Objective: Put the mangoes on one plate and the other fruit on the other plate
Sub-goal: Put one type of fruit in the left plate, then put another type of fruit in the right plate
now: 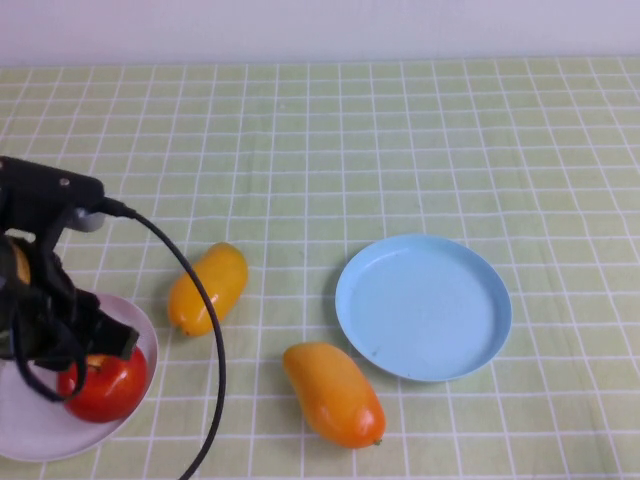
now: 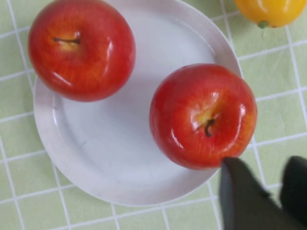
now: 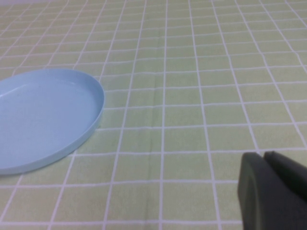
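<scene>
Apples home on white, mangoes next

Fruit-sorting is at the halfway mark, by the look of it. Both apples sit on the white plate (image 2: pixel 120 158) at the near left corner of the surface: one apple (image 2: pixel 81 48) with its stem lying sideways, the other apple (image 2: pixel 204 115) with its dimple facing up at the wrist camera. The left end effector (image 2: pixel 273 191) hangs right over that plate, its dark fingers (image 2: pixel 240 191) just beside the second apple, a narrow gap between them and nothing in it; whether they are spreading or drawing in, I cannot tell.

Over on the right, the right end effector (image 3: pixel 268 187) sits low over the checked cloth beside the blue plate (image 1: pixel 480 340), fingers pressed together, empty. That plate is bare.

So the mangoes are the job now. The slimmer yellow mango (image 1: pixel 207 288) lies just beside the white plate, long axis running from near-left to far-right. The plumper orange mango (image 1: pixel 334 393) lies just beside the blue plate's near rim, long axis from far-left to near-right, stem tip toward the near side. Next move, I reckon: an open end effector comes down across a mango's narrow width, not along its length
</scene>
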`<state>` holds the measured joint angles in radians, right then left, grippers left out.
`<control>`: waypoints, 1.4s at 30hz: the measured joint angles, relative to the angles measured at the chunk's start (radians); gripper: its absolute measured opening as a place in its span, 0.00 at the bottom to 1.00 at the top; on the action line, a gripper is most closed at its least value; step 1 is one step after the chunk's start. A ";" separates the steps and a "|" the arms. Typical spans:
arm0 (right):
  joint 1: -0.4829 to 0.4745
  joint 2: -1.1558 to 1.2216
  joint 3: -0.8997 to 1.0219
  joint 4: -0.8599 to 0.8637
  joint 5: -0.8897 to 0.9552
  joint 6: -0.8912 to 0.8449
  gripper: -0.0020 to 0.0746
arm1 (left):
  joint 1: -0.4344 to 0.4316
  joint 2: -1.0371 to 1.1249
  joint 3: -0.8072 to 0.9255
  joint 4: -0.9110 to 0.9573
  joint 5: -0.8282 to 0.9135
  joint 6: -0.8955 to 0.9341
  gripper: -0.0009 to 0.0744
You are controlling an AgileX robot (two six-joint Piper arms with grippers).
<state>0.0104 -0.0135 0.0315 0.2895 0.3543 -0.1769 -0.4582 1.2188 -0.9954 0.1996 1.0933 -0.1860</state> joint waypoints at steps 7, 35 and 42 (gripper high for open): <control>0.000 0.000 0.000 0.001 0.000 0.000 0.00 | 0.000 -0.217 0.206 -0.025 -0.201 -0.060 0.03; 0.000 0.000 0.000 0.002 0.002 0.000 0.00 | 0.108 -0.824 0.639 0.037 -0.693 -0.088 0.01; 0.000 0.000 0.000 0.002 0.002 0.000 0.00 | 0.387 -1.104 0.845 -0.183 -0.918 0.150 0.01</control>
<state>0.0104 -0.0135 0.0315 0.2917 0.3559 -0.1769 -0.0716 0.1149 -0.1508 0.0163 0.1753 -0.0362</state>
